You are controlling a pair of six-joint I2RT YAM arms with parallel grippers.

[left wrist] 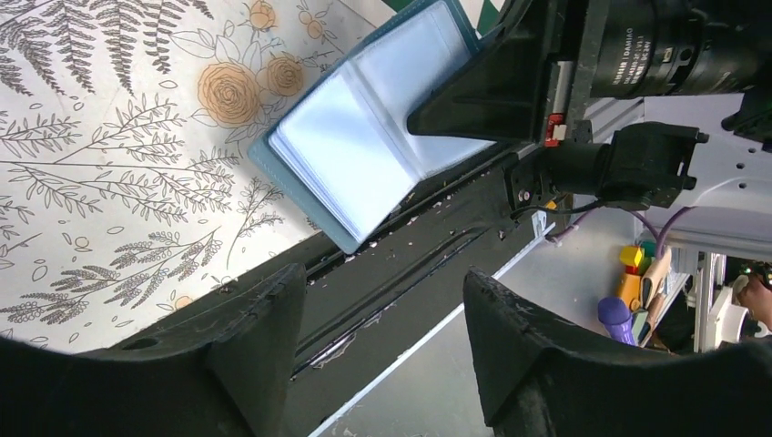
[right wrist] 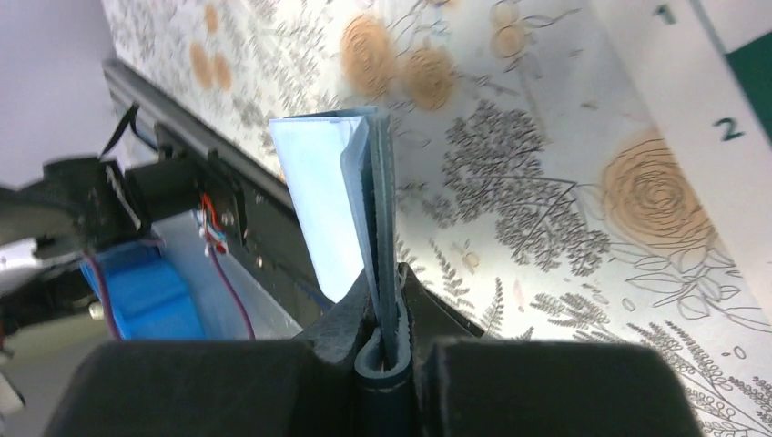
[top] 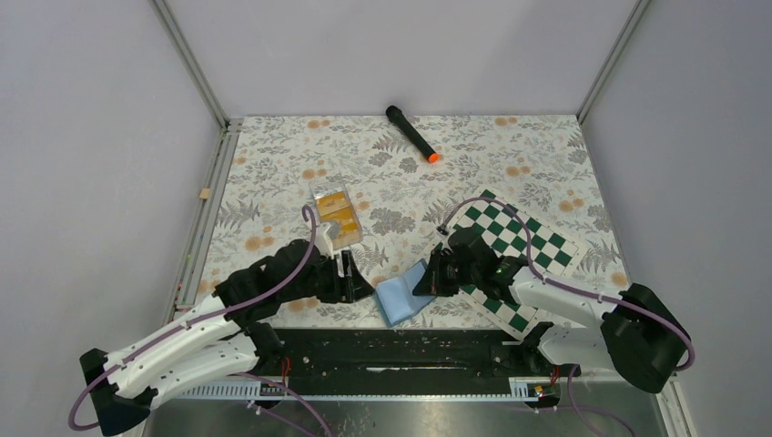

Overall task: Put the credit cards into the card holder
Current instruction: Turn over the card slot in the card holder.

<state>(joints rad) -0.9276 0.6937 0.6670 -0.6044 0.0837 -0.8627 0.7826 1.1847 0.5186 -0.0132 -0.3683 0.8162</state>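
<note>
From above, the blue card holder (top: 405, 296) sits open at the counter's (top: 273, 155) near edge, between my left end effector (top: 360, 284) and right end effector (top: 430, 278). The credit cards (top: 335, 214) lie in a clear tray (top: 316, 193) farther back.

Left wrist: my left end effector gapes wide, holding nothing.

Right wrist: my right end effector is clamped tight on the card holder's edge.

- One blue soft folding card holder (top: 405, 296).
- Two orange-yellow flat rectangular credit cards (top: 332, 200) show from above; any beneath them are hidden.
- One clear plastic tray (top: 355, 232).
- One green-and-white chequered chessboard (top: 528, 241).
- One black cylindrical stick with an orange tip (top: 411, 134).
</note>
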